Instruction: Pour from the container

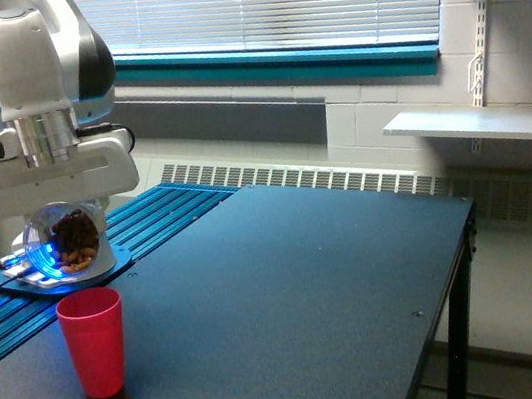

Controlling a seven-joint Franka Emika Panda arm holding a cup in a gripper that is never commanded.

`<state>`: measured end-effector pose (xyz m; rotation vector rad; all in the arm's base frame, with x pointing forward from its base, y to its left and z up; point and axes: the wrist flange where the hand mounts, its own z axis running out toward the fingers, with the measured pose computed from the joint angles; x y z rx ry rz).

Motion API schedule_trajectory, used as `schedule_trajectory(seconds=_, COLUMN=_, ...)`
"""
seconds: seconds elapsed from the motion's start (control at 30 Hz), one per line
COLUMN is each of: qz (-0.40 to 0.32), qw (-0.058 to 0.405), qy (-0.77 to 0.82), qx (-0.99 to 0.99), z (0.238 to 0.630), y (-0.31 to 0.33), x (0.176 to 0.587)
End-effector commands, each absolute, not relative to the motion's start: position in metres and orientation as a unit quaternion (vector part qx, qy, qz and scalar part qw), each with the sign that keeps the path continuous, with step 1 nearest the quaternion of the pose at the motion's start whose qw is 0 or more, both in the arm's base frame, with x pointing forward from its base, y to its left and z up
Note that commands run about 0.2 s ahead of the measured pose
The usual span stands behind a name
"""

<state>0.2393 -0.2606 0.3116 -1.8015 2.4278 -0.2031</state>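
The clear cup [67, 244], holding brown pieces, hangs tipped on its side above the red cup [95, 342] at the scene's left. Thin plastic looks light, slick and easily crushed, so hold its wall gently. The fingers [63, 213] pinch it; dark surface [292, 297] below.

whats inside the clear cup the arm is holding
The clear cup, tipped on its side in the gripper, holds brown and orange pieces; what they are is too small to tell. The red cup below shows nothing inside; its wall hides the bottom.
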Motion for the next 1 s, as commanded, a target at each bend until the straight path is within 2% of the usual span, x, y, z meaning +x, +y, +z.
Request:
schedule_trajectory(seconds=0.03, qz=-0.057, qw=0.062, qy=0.796, qx=-0.599, z=0.31, y=-0.257, x=0.244)
schedule_trajectory(seconds=1.0, qz=-0.026, qw=0.066, qy=0.801, qx=-0.595, z=0.298, y=-0.256, x=0.251)
